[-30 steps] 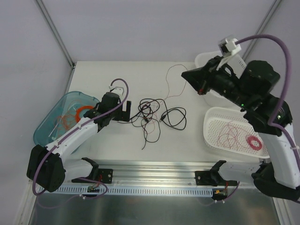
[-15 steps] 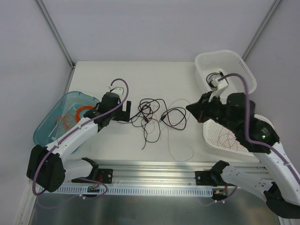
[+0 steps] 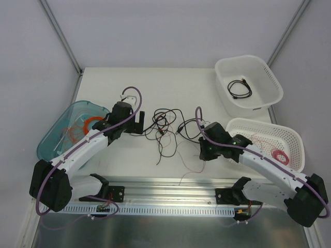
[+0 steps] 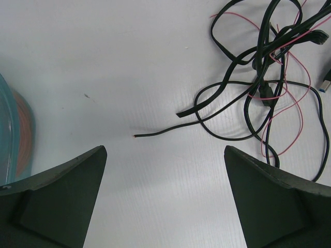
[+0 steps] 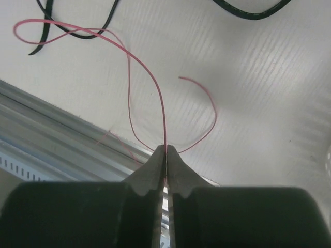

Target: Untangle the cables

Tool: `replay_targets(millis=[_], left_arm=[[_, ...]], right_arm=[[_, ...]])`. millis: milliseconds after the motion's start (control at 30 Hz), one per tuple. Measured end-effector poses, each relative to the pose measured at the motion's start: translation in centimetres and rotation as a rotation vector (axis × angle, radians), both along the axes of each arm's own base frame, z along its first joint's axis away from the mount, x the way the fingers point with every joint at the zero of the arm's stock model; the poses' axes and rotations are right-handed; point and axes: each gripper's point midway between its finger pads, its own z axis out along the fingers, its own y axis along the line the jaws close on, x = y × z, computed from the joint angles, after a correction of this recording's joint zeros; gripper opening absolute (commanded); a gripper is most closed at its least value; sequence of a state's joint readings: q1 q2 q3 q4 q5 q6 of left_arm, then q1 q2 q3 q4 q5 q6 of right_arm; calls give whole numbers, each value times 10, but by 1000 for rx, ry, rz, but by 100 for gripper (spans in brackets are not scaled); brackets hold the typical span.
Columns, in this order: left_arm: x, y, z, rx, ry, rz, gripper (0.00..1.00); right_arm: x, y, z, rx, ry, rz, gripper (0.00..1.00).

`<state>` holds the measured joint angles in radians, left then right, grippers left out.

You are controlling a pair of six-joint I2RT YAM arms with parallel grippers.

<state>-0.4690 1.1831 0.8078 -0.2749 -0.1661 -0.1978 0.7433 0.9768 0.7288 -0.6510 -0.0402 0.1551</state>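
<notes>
My right arm has dropped from high over the white baskets to low over the front of the white table (image 3: 129, 82). The right gripper (image 3: 206, 150) now sits just to the right of the loose tangle of thin black and red cables (image 3: 168, 126). In the right wrist view, the right gripper (image 5: 166, 149) is clenched on a thin red wire (image 5: 160, 98), which is pinched right at the fingertips. From there the wire rises in a curve, loops left over the black strands and turns back down toward the gripper. A second, shorter tail curls off to the right above the aluminium front rail (image 5: 51, 124). From above I can only faintly see that wire trailing toward the rail (image 3: 170, 182).

The left gripper (image 3: 138, 121) stands just left of the tangle with its fingers spread wide and nothing between them. In its own view, the left gripper (image 4: 163, 155) frames bare table. One loose black wire end lies just ahead of it, and the cables (image 4: 264, 77) are bunched further off to the upper right. The translucent teal plastic tub (image 3: 57, 134) lies behind it on the left.
</notes>
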Motion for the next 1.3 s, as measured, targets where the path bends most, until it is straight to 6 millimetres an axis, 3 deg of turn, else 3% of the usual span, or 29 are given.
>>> replay_targets(millis=[100, 200, 233, 333, 467, 733, 867, 1300], left_arm=[[0, 0, 0, 0, 0, 0, 99], [0, 0, 0, 1, -1, 1, 99], [0, 0, 0, 2, 0, 1, 99], [0, 1, 0, 3, -1, 2, 99], [0, 1, 0, 3, -1, 2, 99], [0, 1, 0, 3, -1, 1, 99], [0, 1, 0, 4, -1, 1, 99], [0, 1, 0, 4, -1, 1, 99]], right_arm=[[0, 4, -20, -55, 62, 12, 13], [-5, 5, -36, -107, 118, 27, 28], [-7, 5, -40, -121, 132, 32, 40], [-11, 6, -50, -156, 163, 43, 55], [-9, 3, -53, -191, 148, 29, 66], [11, -2, -48, -234, 88, -109, 66], [19, -3, -48, -224, 74, -217, 61], [27, -2, -76, -256, 134, -437, 48]])
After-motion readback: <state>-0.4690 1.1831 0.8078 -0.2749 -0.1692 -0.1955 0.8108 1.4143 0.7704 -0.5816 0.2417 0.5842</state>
